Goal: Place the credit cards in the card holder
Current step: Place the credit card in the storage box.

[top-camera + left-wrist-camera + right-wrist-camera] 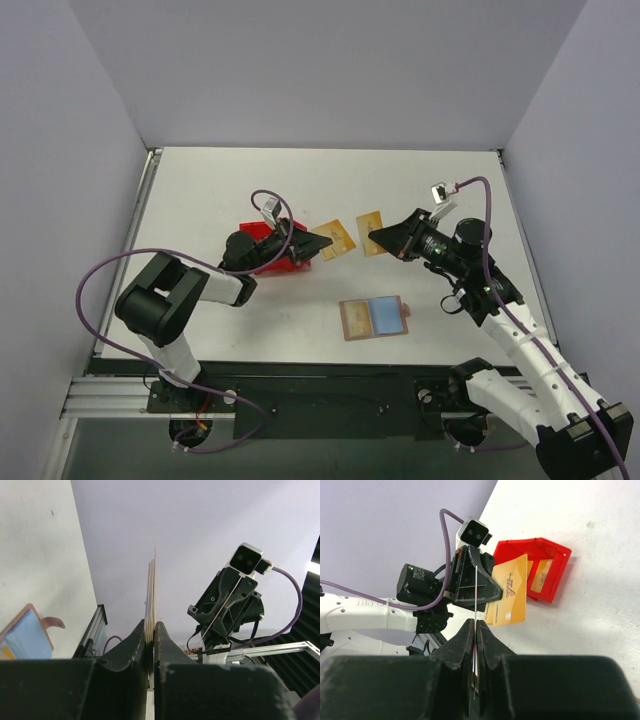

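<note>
My left gripper (322, 242) is shut on a small stack of gold-yellow credit cards (338, 238), held above the table just right of the red bin. Seen edge-on in the left wrist view, the stack (151, 590) stands clamped between the fingers of that gripper (151, 627). My right gripper (376, 237) faces it, shut on a single credit card (370, 221), which shows as a thin edge (476, 592) rising from the closed gripper (476, 626). The card holder (374, 318) lies open on the table in front of both grippers, tan and light blue inside.
A red plastic bin (268, 250) sits behind the left gripper, with more gold cards (540, 575) inside it. Grey walls surround the white table. The arm bases and a metal rail run along the near edge.
</note>
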Motion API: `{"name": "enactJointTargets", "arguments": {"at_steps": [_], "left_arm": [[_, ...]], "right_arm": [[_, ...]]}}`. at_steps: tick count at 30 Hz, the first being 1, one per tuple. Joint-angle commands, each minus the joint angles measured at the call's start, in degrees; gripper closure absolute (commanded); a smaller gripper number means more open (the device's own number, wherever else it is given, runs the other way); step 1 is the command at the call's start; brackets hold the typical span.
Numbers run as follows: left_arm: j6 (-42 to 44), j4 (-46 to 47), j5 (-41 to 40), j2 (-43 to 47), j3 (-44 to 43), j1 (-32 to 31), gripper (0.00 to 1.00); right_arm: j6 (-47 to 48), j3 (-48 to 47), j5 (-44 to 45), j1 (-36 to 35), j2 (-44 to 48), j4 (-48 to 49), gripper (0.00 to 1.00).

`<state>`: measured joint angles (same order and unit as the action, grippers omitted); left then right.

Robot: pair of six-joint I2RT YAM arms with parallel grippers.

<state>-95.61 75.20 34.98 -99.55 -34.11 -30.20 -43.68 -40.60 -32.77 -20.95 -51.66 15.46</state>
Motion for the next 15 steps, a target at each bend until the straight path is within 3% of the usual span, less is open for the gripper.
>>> {"name": "enactJointTargets", "arguments": {"at_steps": [1,4,9,12,15], "left_arm": [[4.6,3.4,1.9,5.0,1.1,4.8,1.0],[13.0,-10.3,2.5,11.7,2.0,9.7,1.0],[37.4,-55.8,-6.0,25.3,-4.2,13.0,1.0],[44.3,-70.4,-13.2,27.7,-9.3,13.0,1.0],[50.2,-77.6,-17.4,27.7,-11.9,13.1,1.0]], "right_arm": [[2.5,-0.3,2.6,0.6,2.3,1.1,1.0],[2.6,-0.4,2.5,0.6,1.8,0.5,1.0],[2.6,-0.5,2.4,0.6,0.4,0.0,1.0],[2.6,-0.7,2.1,0.7,0.0,0.1,1.0],[2.5,-0.8,1.7,0.8,-1.1,0.3,1.0]]}}
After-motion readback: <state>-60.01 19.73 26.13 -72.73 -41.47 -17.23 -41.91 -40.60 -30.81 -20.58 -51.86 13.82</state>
